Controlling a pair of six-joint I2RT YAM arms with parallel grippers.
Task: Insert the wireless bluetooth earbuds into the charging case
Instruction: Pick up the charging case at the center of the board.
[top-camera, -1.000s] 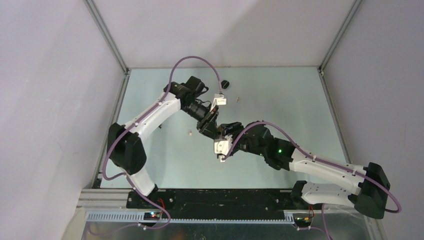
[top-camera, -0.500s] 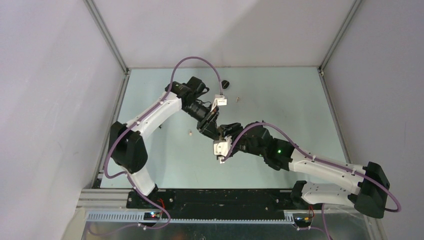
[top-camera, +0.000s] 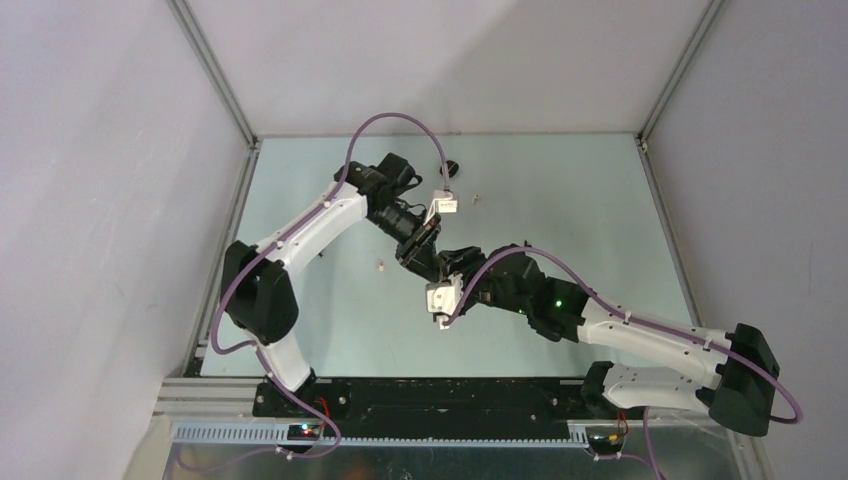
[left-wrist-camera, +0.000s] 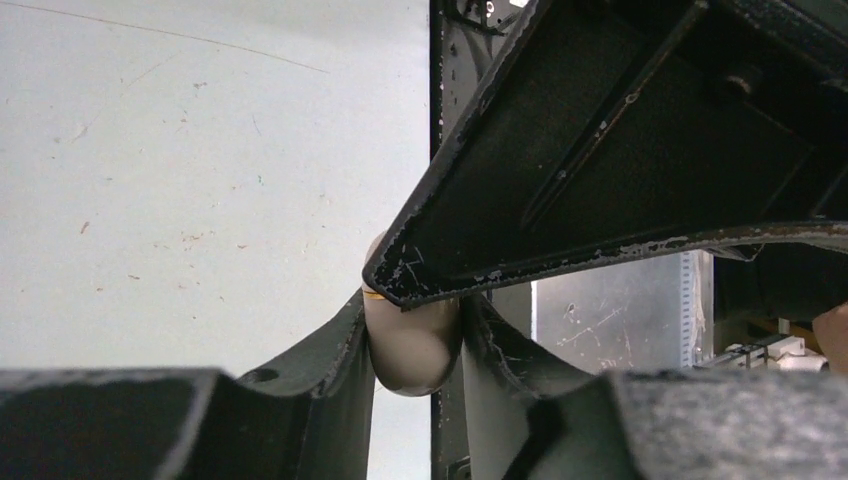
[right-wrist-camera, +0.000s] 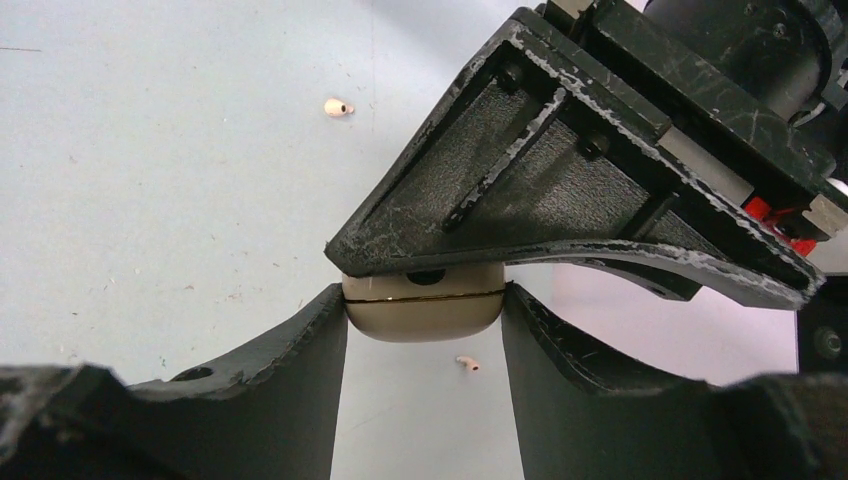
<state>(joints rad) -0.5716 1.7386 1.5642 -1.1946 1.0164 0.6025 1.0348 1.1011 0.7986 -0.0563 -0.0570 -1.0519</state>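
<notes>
The beige charging case (right-wrist-camera: 422, 318) hangs above mid-table with its lid seam closed, held from two sides. My right gripper (right-wrist-camera: 422, 305) is shut on its narrow ends. My left gripper (left-wrist-camera: 414, 350) is shut on the case (left-wrist-camera: 412, 350) from the other direction. In the top view both grippers, left (top-camera: 436, 268) and right (top-camera: 447, 287), meet at the table's middle and hide the case. One beige earbud (top-camera: 380, 266) lies left of them, also seen as a pale bud (right-wrist-camera: 339, 107) in the right wrist view. Another earbud (top-camera: 476, 197) lies farther back; a bud (right-wrist-camera: 467, 363) shows under the case.
A small black object (top-camera: 450, 168) sits near the back of the pale green table (top-camera: 580, 210). Purple cables loop over both arms. Metal frame posts and grey walls close in the table on three sides.
My left gripper has closed further onto the case. Both arms have stayed almost where they were.
</notes>
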